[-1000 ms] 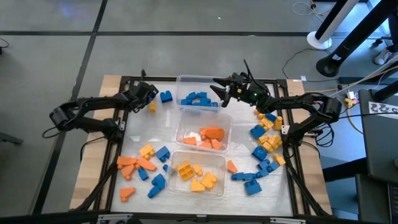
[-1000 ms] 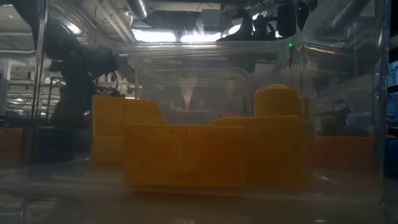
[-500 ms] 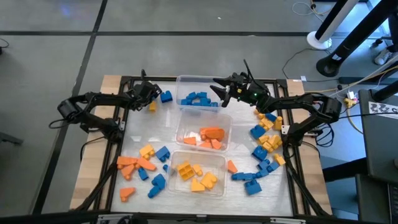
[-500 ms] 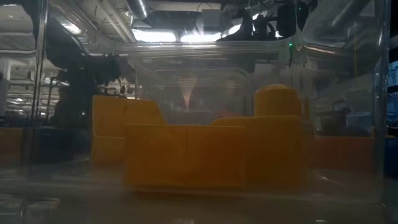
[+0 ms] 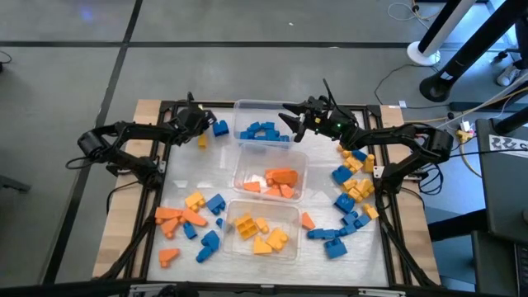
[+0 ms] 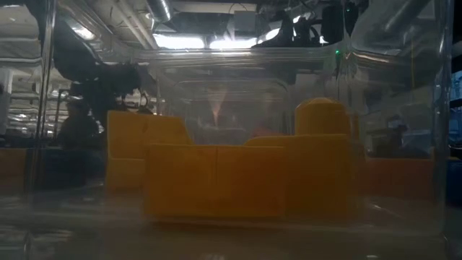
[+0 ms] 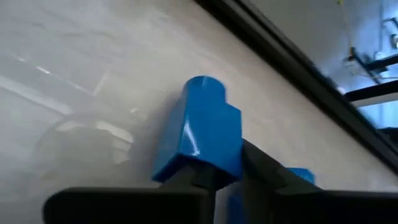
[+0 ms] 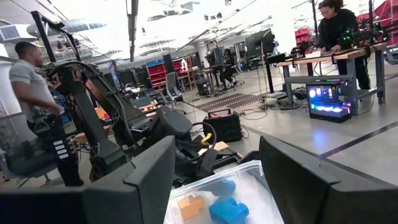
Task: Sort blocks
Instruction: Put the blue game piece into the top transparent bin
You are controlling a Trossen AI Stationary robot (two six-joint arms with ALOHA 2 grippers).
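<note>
The blue block (image 7: 202,127) sits mid-frame in the left wrist view, its base close to the left gripper (image 7: 217,177)'s two dark fingers; the left claw is nearly shut. In the high view the same block (image 5: 219,128) shows upper left of centre, just left of the blue tub (image 5: 239,107), with the left gripper (image 5: 198,122) touching its left side and a small yellow block (image 5: 202,141) just below.

The step in hand looks like the pick of a blue piece. Next it likely calls for a lift clear of the table and a short carry right, over the tub's rim, before letting go.

The right gripper (image 5: 290,124) hangs above the blue tub's right end, jaws apart, holding nothing. Loose blocks (image 5: 353,194) lie at right and lower left.
</note>
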